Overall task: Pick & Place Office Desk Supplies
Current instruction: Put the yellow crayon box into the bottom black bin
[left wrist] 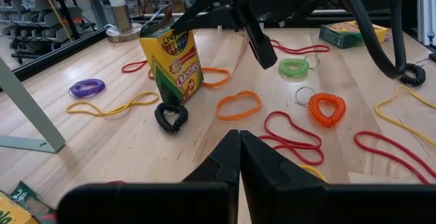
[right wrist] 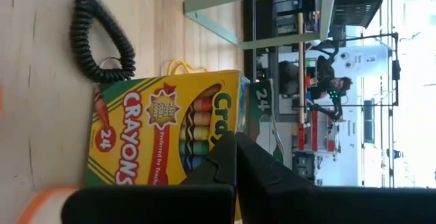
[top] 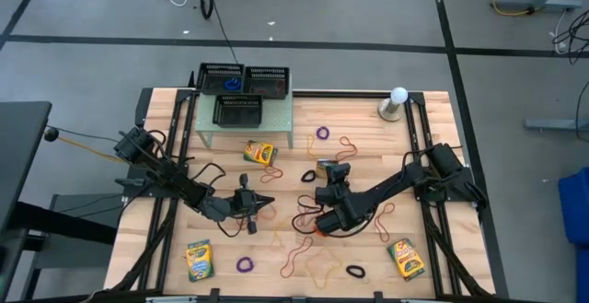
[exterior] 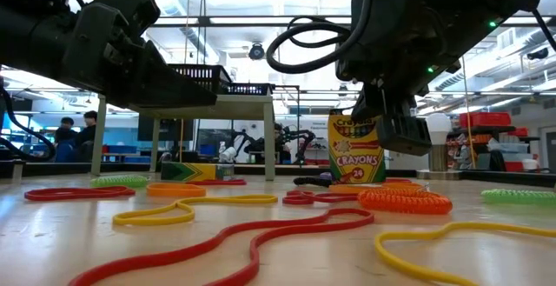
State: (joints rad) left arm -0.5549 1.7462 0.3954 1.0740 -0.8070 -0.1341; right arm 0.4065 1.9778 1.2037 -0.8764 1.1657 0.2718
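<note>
Upright crayon box (right wrist: 167, 132) just beyond closed right jaws, apart.

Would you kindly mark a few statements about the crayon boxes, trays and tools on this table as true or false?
1. One crayon box stands upright near the table's middle. True.
2. Three black mesh trays sit on the raised green shelf. True.
3. The left tool is wide open. False: its fingers are together.
4. The right tool holds a rubber band. False: it is shut on nothing, facing the box.
</note>
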